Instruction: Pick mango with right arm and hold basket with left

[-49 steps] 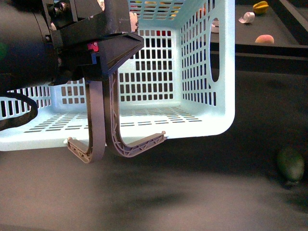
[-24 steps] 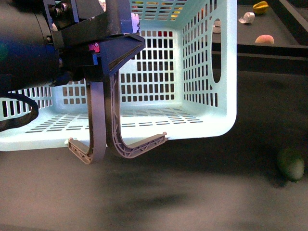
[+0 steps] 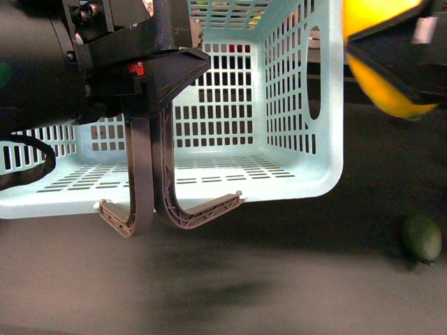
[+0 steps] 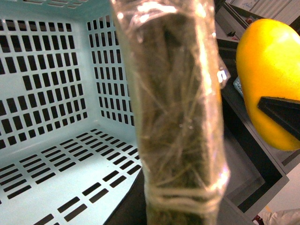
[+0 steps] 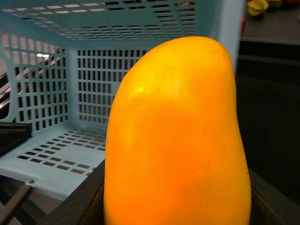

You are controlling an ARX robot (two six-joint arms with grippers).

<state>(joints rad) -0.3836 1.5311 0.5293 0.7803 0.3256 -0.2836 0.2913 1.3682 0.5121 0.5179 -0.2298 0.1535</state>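
Observation:
The pale turquoise basket (image 3: 300, 167) hangs tilted above the dark table, its open side facing me. My left gripper (image 3: 150, 105) is shut on its grey-brown handles (image 3: 202, 209), which curve down below the jaws. In the left wrist view one handle (image 4: 173, 117) fills the middle, in front of the basket's slotted wall (image 4: 47, 84). The bright yellow mango (image 3: 391, 98) is at the upper right, just outside the basket's right wall, with my right gripper (image 3: 398, 52) shut on it. Seen from the right wrist, the mango (image 5: 178, 140) stands between the black fingers (image 5: 79, 206), with the basket (image 5: 61, 93) behind it.
A dark green oval fruit (image 3: 421, 239) lies on the dark table at the front right. A small yellow fruit (image 5: 257, 6) sits far back. A dark raised ledge (image 4: 262, 187) runs beside the basket.
The mango, held in my right gripper, has come into the front view at the upper right and hides the fruits at the back. The basket and left gripper have barely moved.

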